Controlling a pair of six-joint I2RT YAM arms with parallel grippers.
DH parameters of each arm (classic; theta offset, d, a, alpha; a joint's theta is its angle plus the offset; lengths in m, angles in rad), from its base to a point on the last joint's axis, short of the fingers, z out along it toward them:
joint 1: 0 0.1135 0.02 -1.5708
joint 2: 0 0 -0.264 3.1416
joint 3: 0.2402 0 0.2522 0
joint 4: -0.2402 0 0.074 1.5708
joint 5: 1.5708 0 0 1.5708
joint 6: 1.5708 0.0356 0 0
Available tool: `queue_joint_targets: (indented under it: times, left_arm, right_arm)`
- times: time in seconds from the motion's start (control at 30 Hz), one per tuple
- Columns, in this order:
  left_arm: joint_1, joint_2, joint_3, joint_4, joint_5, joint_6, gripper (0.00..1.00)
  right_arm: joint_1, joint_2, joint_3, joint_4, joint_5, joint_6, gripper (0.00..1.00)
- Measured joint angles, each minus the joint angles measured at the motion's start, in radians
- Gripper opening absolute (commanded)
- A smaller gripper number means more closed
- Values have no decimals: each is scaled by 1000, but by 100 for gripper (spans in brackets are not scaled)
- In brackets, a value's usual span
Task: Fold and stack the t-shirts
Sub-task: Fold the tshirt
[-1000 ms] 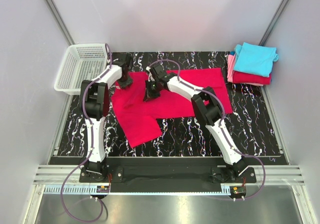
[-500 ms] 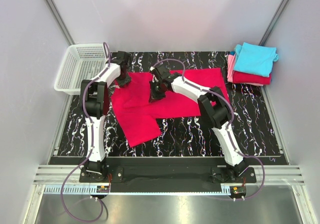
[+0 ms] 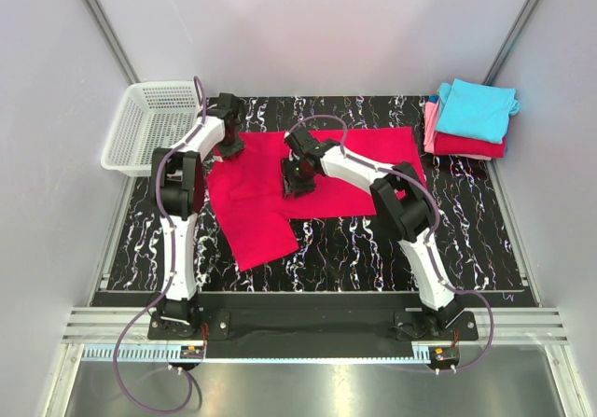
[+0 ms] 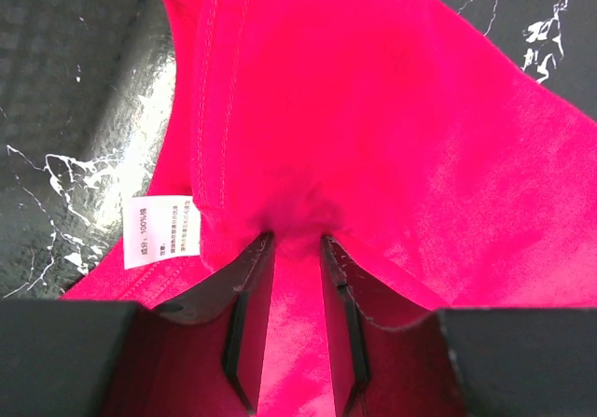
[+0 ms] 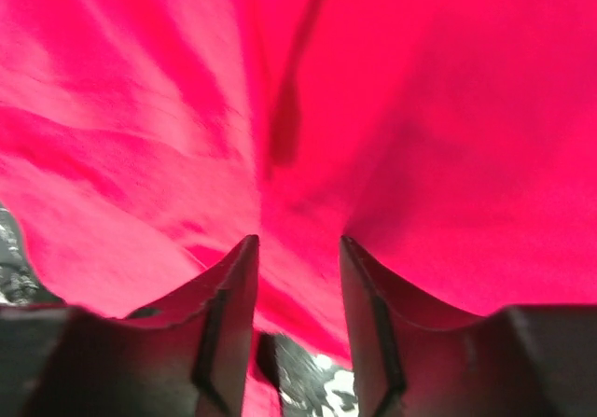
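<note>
Four t-shirts in all: one crimson t-shirt (image 3: 252, 193) spread out, three folded: turquoise tee (image 3: 476, 107), pink tee (image 3: 430, 123), red tee (image 3: 466, 145). One white basket (image 3: 149, 123). Two arms: left arm (image 3: 177, 193), right arm (image 3: 410, 221).

Bright, even light, soft shadows.
I saw the right wrist view blurred against the crimson shirt (image 5: 420, 109) (fingers (image 5: 224, 314) too); the left wrist's label (image 4: 160, 230) was sharp.

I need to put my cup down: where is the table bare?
Bare table: the near strip in front of the red shirt, and the right side in front of the folded stack. Crowded: the far left half, where left tool is at the shirt near the basket and right tool is opening over it nearer the middle.
</note>
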Motion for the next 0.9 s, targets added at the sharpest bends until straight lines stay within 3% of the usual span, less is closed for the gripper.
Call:
queue_joint_targets:
  times: [0.17,0.23,0.43,0.53,0.57,0.63,0.77,0.9]
  left_arm:
    - [2,-87,-104,16,1,6,34]
    - [3,-161,-171,23,2,6,34]
    - [-6,-473,-406,79,16,-1,35]
    - [-37,-648,-557,115,16,-24,62]
    - [-57,-712,-626,143,14,-41,79]
    - [-110,-830,-764,162,10,-71,87]
    - [-247,-1023,-1010,182,-3,-129,88]
    - [-322,-1212,-1227,179,-30,-209,83]
  right_arm:
    - [2,-93,-94,-21,129,-14,69]
    - [3,-153,-154,-29,206,-16,99]
    - [-20,-365,-363,-26,393,-27,100]
    - [-89,-483,-511,17,400,-16,100]
    - [-126,-533,-578,37,400,-9,99]
    - [-201,-620,-687,43,415,4,89]
    - [-280,-763,-814,48,481,29,78]
    - [-283,-901,-900,80,552,63,84]
